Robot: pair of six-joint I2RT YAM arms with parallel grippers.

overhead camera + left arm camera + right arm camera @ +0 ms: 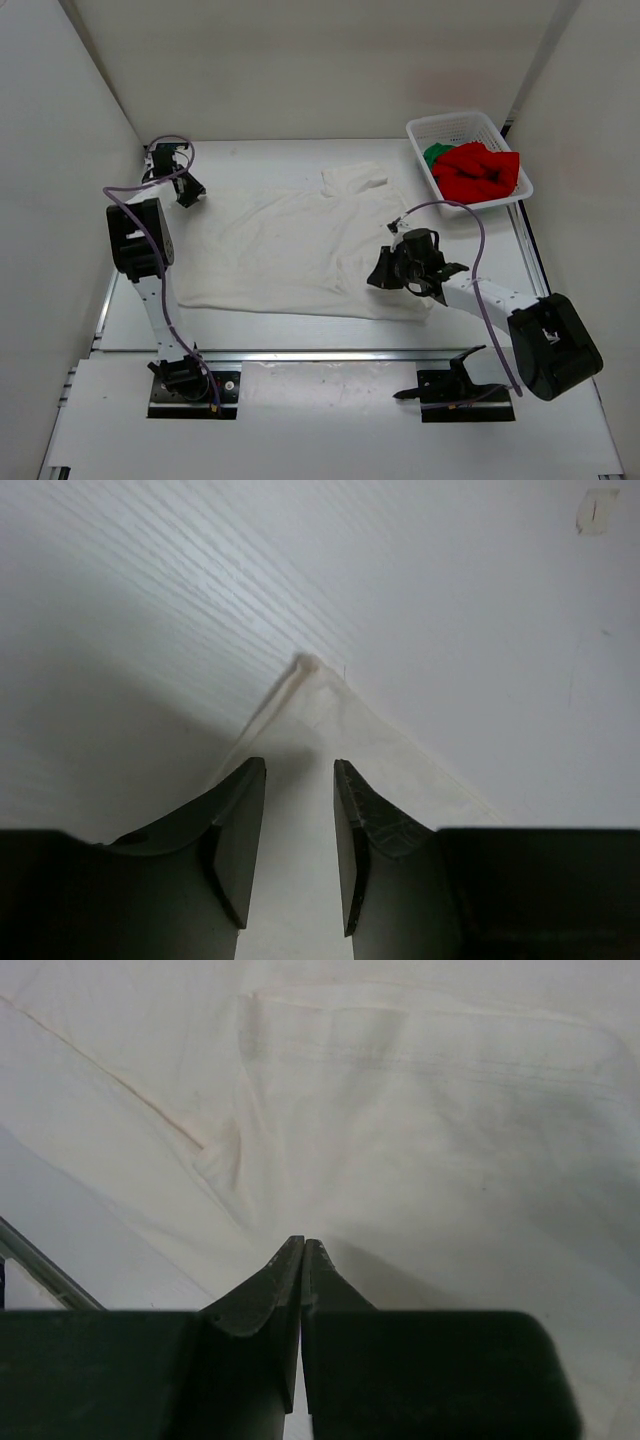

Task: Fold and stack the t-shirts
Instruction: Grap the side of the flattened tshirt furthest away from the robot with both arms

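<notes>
Three soft cloth t-shirts.
Cream t-shirt (pixel 290 250) spread flat at centre; crumpled bright red t-shirt (pixel 482 172) and green t-shirt (pixel 436 153) touching at two o'clock.

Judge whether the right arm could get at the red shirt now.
Probably yes: the red shirt lies uncovered in the basket on its side, and the right gripper seems shut but empty above the white shirt.

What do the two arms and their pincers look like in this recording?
The left arm and right arm share white links and bulky black joint housings, each trailed by a looping purple cable. The left pincer and right pincer have dark, matte, wedge-shaped fingers.
</notes>
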